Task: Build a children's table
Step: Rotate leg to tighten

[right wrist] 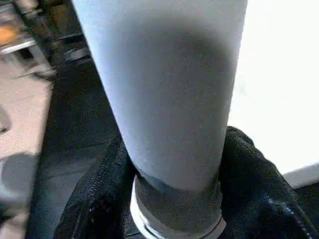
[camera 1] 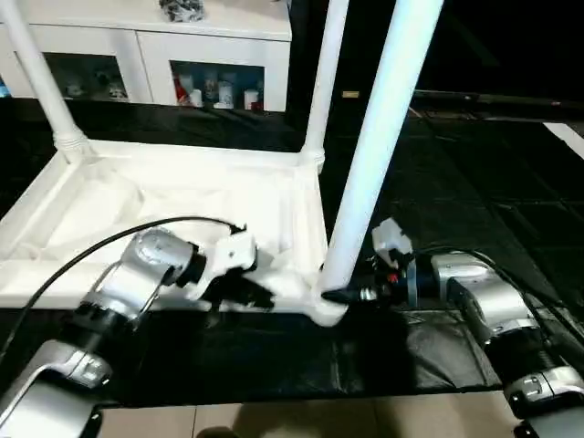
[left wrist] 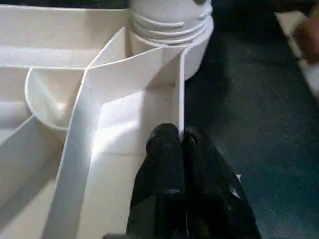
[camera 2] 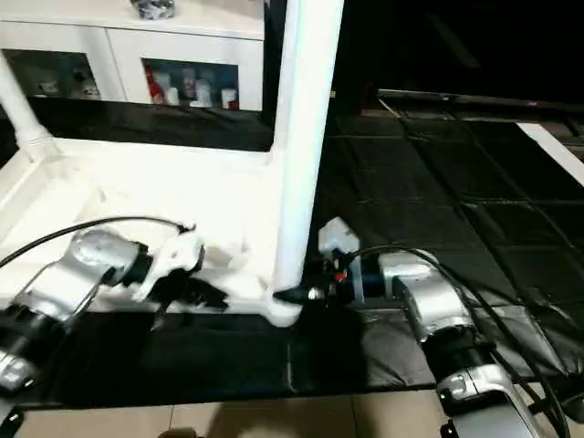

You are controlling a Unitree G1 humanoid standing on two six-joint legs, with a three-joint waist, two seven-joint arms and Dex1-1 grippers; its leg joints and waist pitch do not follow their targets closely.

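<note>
Black matting (camera 1: 456,210) covers the floor, with a strip of pale flooring (camera 1: 301,420) along the near edge. On the matting the table top (camera 1: 182,219) lies upside down, ribbed underside facing up, its near rim toward the robot. Three legs stand upright in corner sockets: a far left leg (camera 1: 41,78), a far right leg (camera 1: 326,78) and a near right leg (camera 1: 383,137), the last rising out of the head views' upper edge. The near right leg seats in the rounded corner lobe (camera 1: 330,308); the left wrist view shows ringed threads at its foot above the socket. The right gripper (camera 1: 345,295) approaches level from the right, and its two black fingers (right wrist: 259,194) stand on either side of the near right leg just above the socket, clamped against it. The left gripper (camera 1: 251,294) sits at the near rim of the top, left of that corner; its fingers (left wrist: 164,174) are pressed together with the thin rim wall between them, one inside the top and one outside. A black cable (camera 1: 109,239) arcs from the left forearm over the top. Behind the matting stands a white cabinet (camera 1: 146,46) with glass doors and small items inside.
</note>
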